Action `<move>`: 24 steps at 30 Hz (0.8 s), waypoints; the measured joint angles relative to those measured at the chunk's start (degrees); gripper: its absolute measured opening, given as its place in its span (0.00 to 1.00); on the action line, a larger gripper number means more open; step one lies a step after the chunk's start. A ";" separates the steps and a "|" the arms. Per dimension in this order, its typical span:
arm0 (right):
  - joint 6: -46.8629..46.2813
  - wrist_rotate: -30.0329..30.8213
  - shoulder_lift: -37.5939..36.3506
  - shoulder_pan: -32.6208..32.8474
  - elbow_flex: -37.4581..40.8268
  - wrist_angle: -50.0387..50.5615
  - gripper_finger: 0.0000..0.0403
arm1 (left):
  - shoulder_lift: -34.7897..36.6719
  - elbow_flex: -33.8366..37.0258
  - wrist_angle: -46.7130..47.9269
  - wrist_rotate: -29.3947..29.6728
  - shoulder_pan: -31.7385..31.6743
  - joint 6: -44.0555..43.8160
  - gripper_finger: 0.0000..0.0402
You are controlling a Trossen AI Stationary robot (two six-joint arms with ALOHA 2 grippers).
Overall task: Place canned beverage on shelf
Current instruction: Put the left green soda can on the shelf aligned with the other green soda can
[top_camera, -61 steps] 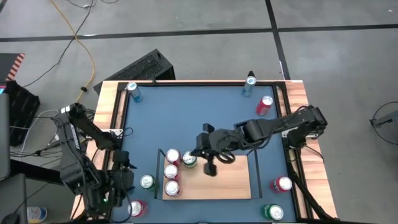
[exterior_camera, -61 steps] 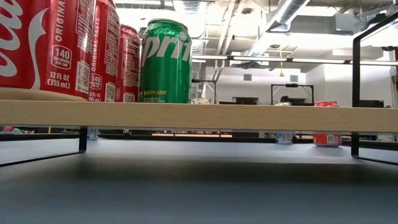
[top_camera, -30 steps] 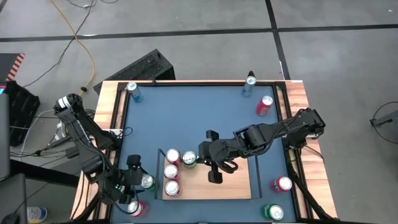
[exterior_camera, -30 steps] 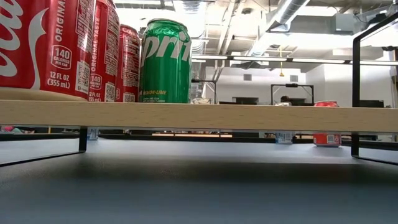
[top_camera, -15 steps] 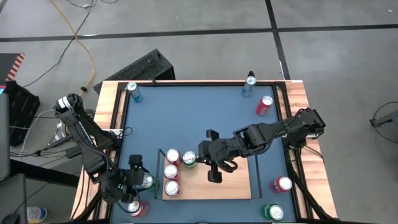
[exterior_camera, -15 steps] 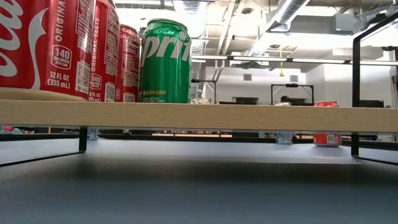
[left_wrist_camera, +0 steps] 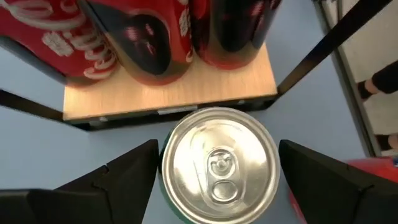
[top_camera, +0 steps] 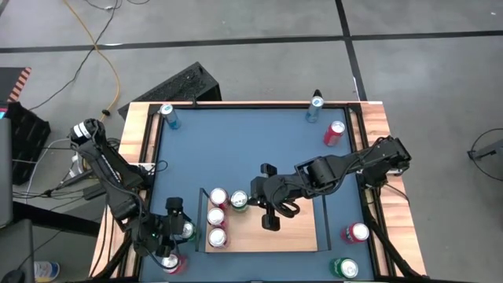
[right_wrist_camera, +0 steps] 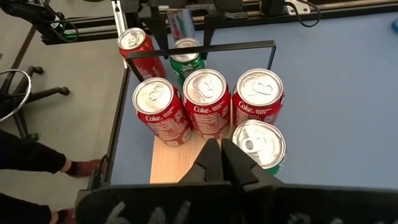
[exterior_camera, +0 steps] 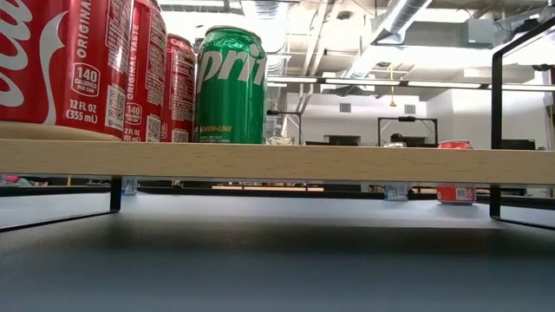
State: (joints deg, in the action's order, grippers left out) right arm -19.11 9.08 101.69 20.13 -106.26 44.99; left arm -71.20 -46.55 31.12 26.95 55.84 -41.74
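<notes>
Since the frame two seconds back, the left arm has swung inward along the table's near left side, and its left gripper (top_camera: pixel 174 229) now sits over a green can (top_camera: pixel 186 229) that stands on the blue tabletop (top_camera: pixel 251 149) just outside the shelf's left rail. In the left wrist view the two dark fingers (left_wrist_camera: pixel 127 177) are spread wide, one on each side of the can's silver top (left_wrist_camera: pixel 219 165), and I cannot tell whether either touches its wall. Just beyond that can the short end of the shelf (left_wrist_camera: pixel 168 93) carries red Coke cans (left_wrist_camera: pixel 149 37) side by side, with a black rail (left_wrist_camera: pixel 329 46) slanting past.

The right gripper (top_camera: pixel 269 214) has slid a little toward the near edge over the light-wood shelf (top_camera: pixel 291 232), with its fingers pressed together and holding nothing. Its wrist view shows the closed fingers (right_wrist_camera: pixel 221 163) beside a Sprite can (right_wrist_camera: pixel 259 144), which stands next to three red cans in a row (right_wrist_camera: pixel 208 99) at the shelf's left end.

From the low view, the board's edge (exterior_camera: pixel 277 162) spans the frame with the Sprite can upright beside the red ones.

A red can (top_camera: pixel 170 262) lies near the table's front left corner, just beside the left gripper. Other cans stand scattered at the tabletop's corners and right side, well apart from the shelf.
</notes>
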 joint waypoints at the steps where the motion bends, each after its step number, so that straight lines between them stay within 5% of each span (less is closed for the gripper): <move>1: -0.02 -0.02 0.00 0.03 0.00 0.01 0.00 | 0.09 0.00 -0.01 0.01 -0.07 -0.01 0.79; 6: -0.03 -0.02 0.00 0.04 0.00 0.00 0.00 | 0.41 -0.16 0.01 -0.37 -0.25 -0.20 0.77; 14: -1.43 -0.02 0.00 0.46 0.00 0.02 0.00 | 0.20 -0.17 1.29 -3.10 -0.92 0.62 0.61; 24: -1.45 -0.04 0.02 1.54 0.00 0.24 0.00 | 1.83 -0.56 3.56 -5.12 -2.95 -2.79 0.60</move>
State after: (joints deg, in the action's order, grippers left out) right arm -20.56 9.04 101.71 21.66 -106.26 45.24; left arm -69.37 -47.11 34.68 21.82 52.89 -44.52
